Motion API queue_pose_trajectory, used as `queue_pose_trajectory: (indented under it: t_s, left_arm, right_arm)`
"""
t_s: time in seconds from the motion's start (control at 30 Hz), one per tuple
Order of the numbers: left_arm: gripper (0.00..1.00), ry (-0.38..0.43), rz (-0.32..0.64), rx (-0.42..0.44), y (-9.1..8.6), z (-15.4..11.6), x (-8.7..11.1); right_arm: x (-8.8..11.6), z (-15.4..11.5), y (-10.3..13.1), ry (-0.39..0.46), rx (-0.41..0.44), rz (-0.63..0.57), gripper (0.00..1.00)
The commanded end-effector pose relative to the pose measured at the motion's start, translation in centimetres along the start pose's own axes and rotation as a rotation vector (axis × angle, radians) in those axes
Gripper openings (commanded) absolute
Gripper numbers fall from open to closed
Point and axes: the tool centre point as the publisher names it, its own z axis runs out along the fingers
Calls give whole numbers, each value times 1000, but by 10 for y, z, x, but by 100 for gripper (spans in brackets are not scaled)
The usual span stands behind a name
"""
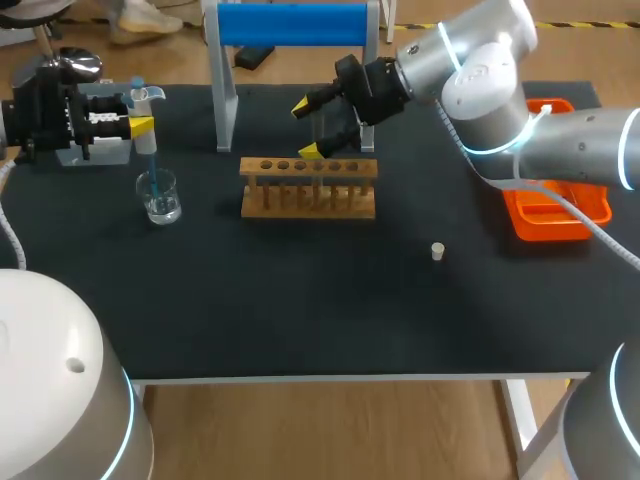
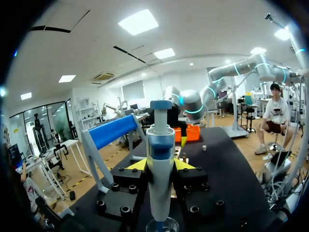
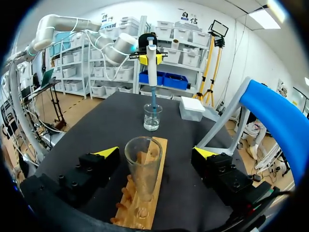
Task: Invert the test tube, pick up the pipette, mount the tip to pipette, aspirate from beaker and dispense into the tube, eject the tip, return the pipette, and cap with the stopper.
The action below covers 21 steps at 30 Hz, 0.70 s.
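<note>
Yellow-tipped fingers of the left end effector [image 2: 161, 165] are clamped on the pipette [image 3: 151, 63] from both sides and hold it upright near the far-left corner of the black surface [image 1: 300, 300]. The pipette's blue tip [image 3: 153, 99] dips into the glass beaker [image 1: 159, 196], which stands near the left edge and holds a little clear liquid.

Further right, about midway along the surface and nearer the far edge, the wooden rack [image 1: 308, 190] lies with its row of holes running left to right. The right end effector [image 3: 155, 152] hangs over the rack's right half with its fingers spread wide. The test tube [image 3: 143, 169] stands between them, mouth up, and neither finger touches it. Its foot seems to sit in one of the rack's holes, though from the wrist I can't say which.

Right of the rack, toward the near edge, the small white stopper [image 1: 437, 251] stands alone. An orange tray [image 1: 540, 225] sits against the right edge.
</note>
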Motion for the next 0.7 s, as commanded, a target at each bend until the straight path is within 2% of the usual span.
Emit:
queue_pose_trajectory:
  t_s: [0.03,0.7]
  left_arm:
    - [0,-3,1,-1,-1,0,1]
    - [0,-3,1,-1,-1,0,1]
  right_arm:
    - [1,1,0,-1,-2,2,100]
    - [3,-9,-4,-18,-1,13,100]
